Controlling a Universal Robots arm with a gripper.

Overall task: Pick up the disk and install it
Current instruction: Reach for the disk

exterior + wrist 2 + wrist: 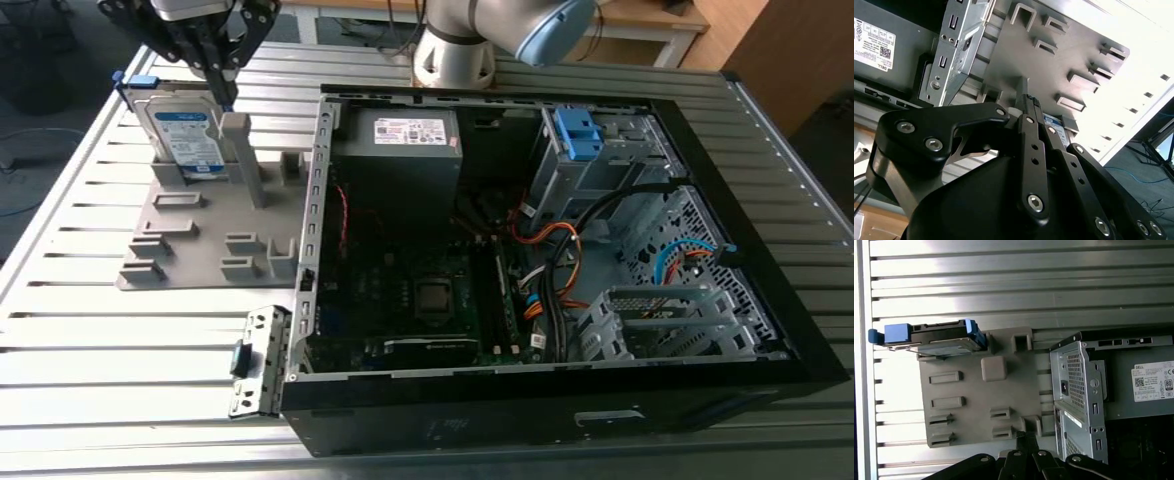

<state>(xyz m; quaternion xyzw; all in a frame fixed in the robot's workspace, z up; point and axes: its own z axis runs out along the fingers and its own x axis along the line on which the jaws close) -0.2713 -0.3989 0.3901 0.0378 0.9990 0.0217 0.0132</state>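
Standing on edge in slot of flat grey plastic fixture plate (200, 240) is silver hard drive in blue caddy, the disk (180, 135). Label faces exterior view, and long top edge runs toward that view's left and right. It sits outside open black computer case (747, 330), off to exterior view's left. Black two-finger gripper (220, 85) hangs just above disk's case-side end. Jaws look drawn together, holding nothing.

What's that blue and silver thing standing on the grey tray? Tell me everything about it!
That is the disk, a flat silver drive with a white-and-blue label, framed by bright blue plastic. It stands upright on its edge in a slot of the grey tray, to the exterior view's left of the open computer case. The gripper hangs just above its edge; whether it touches is unclear.
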